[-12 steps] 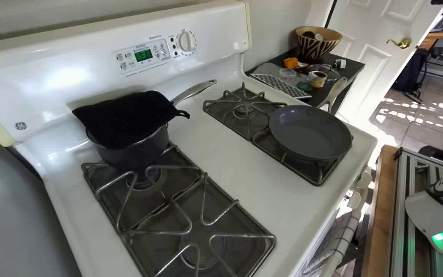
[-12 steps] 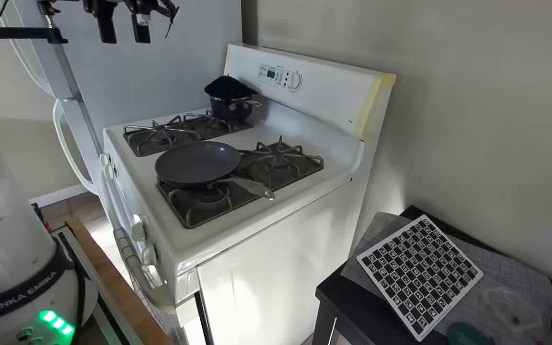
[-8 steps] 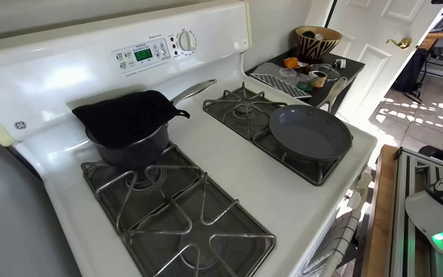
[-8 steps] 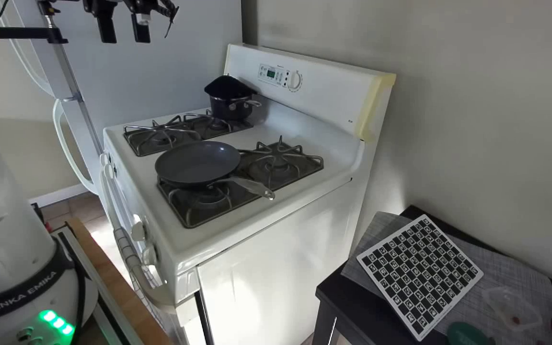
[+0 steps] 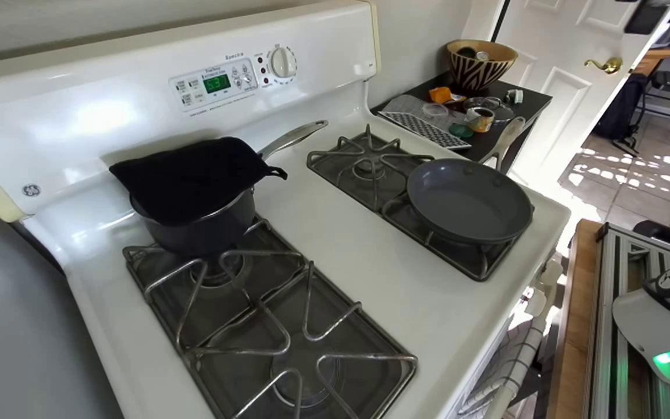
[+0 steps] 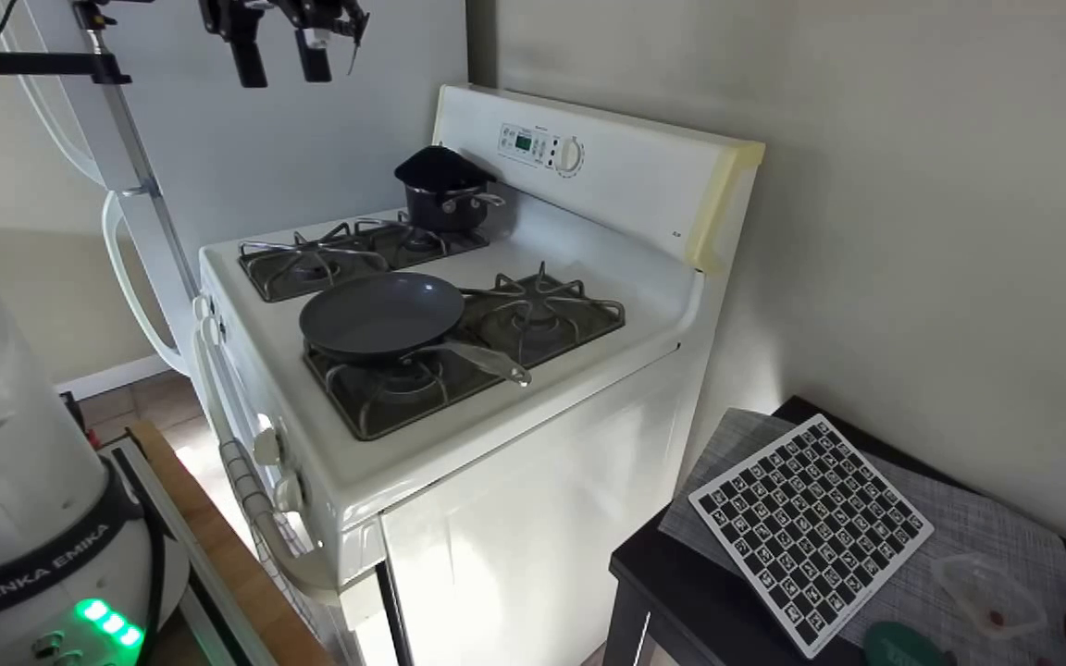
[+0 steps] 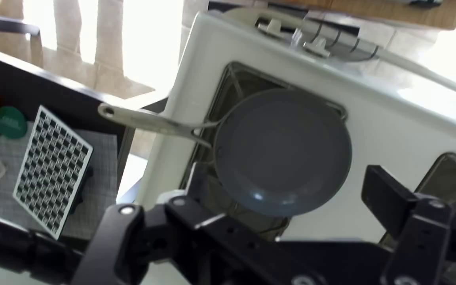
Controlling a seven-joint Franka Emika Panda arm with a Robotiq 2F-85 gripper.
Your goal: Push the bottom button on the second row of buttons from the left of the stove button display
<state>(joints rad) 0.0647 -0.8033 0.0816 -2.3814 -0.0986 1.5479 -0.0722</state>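
The stove button display (image 5: 214, 84) sits on the white backguard, with a green-lit clock, tiny pale buttons to its left and a round white dial (image 5: 283, 62) to its right. It also shows, small, in the exterior view (image 6: 526, 144). The stove (image 5: 341, 238) is white with black grates. My gripper (image 6: 283, 72) is open and empty, high in front of the stove and well apart from the display. In the wrist view the spread fingers of the gripper (image 7: 291, 184) point down over the frying pan; the display is out of view there.
A dark pot (image 5: 195, 221) with a black cloth-like cover stands on the back grate below the display. A grey frying pan (image 5: 469, 201) is on a front grate, its handle jutting over the side. A black table (image 6: 635, 564) with a checkered board (image 6: 811, 536) stands beside the stove.
My gripper has moved a little to the right in an exterior view, toward the stove. A blurred dark part has come in at the top right of an exterior view. The stove items are unmoved.
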